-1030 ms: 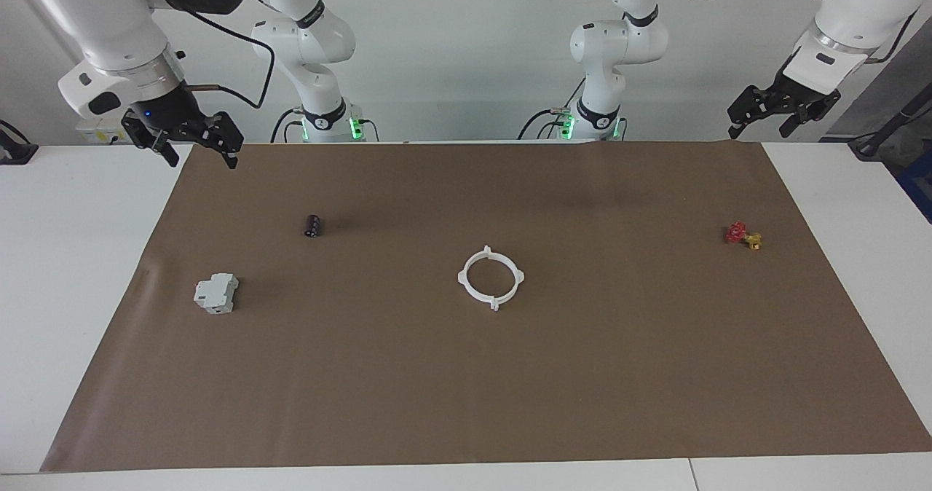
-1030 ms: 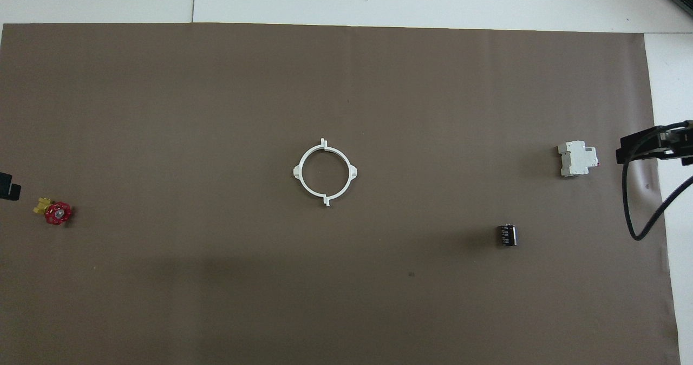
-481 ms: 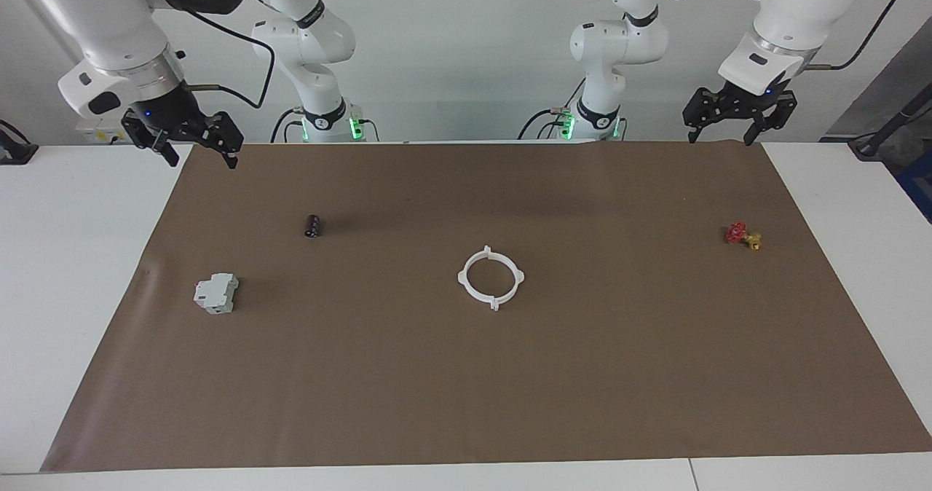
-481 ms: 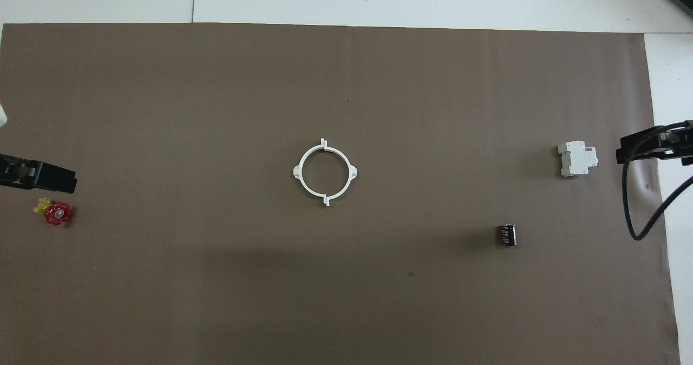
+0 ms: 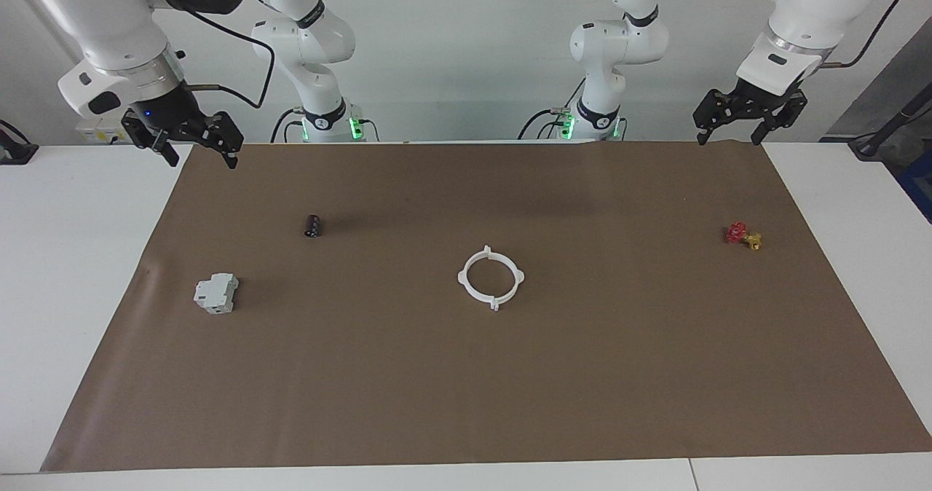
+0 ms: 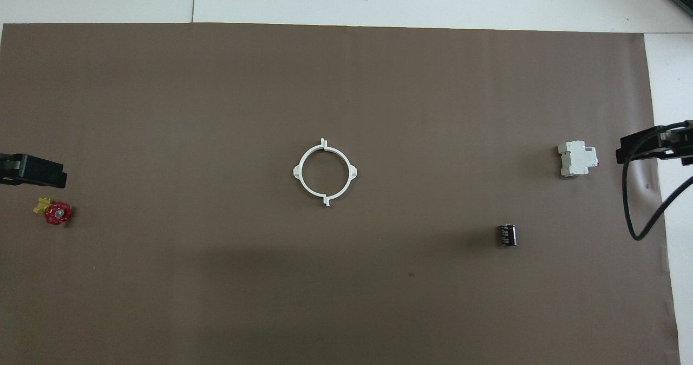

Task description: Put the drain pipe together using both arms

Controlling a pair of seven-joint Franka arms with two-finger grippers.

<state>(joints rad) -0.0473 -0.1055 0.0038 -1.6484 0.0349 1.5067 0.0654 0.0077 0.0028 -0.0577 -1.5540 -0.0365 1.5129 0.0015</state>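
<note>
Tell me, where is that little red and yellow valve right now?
The small red-and-yellow valve lies on the brown paper mat toward the left arm's end, far from the white plastic ring.

my arms: glossy white jointed shells (image 5: 109, 17), dark joint bands
my grippers: black, two-fingered, left gripper (image 5: 750, 116), right gripper (image 5: 191, 138)
my cables: black loops
my bases: green lights (image 5: 355, 128)

The left tool (image 5: 750, 118) has swung inward from the facing view's upper right edge, then eased back slightly; more of it now shows at the overhead view's left edge.
</note>
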